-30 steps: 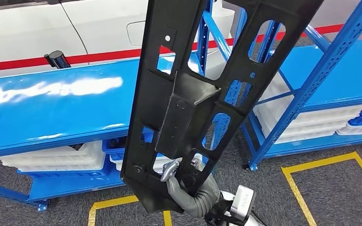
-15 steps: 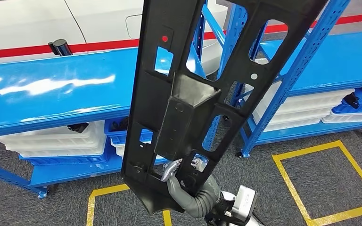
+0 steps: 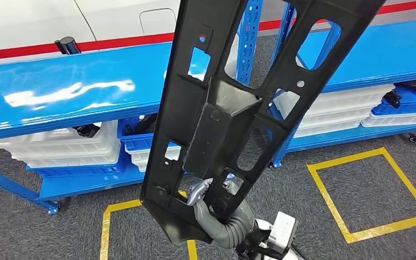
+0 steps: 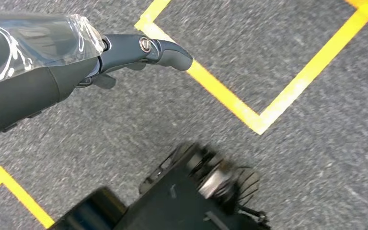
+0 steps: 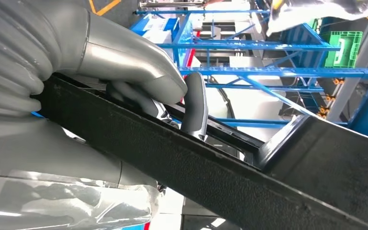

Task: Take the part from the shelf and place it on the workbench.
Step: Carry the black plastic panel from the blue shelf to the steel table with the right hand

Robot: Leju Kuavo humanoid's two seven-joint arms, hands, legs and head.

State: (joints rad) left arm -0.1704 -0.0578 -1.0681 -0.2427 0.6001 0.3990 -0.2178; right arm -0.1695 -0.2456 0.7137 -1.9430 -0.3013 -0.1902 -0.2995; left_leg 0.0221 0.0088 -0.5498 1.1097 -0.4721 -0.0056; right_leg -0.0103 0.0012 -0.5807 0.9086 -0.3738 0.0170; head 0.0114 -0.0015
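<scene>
The part (image 3: 222,119) is a long black plastic panel with several cut-out openings and a boxy raised block at its middle. It stands nearly upright in the centre of the head view, leaning a little to the right. My right hand (image 3: 216,208) grips its lower end from below, fingers hooked through an opening. In the right wrist view the right hand (image 5: 139,81) wraps over the part's edge (image 5: 182,163). My left hand (image 4: 76,62) hangs above the grey floor with nothing in it, one dark finger stretched out.
Blue steel shelves (image 3: 59,86) run across behind the part, with a blue upright (image 3: 249,38) directly behind it. White trays (image 3: 65,149) are stacked on the lower level. Yellow tape squares (image 3: 368,195) mark the grey floor. A white car body (image 3: 32,21) stands beyond.
The whole picture has shifted, so the camera has moved: shelves and floor markings now sit further left. The part stays in my right hand in the same pose.
</scene>
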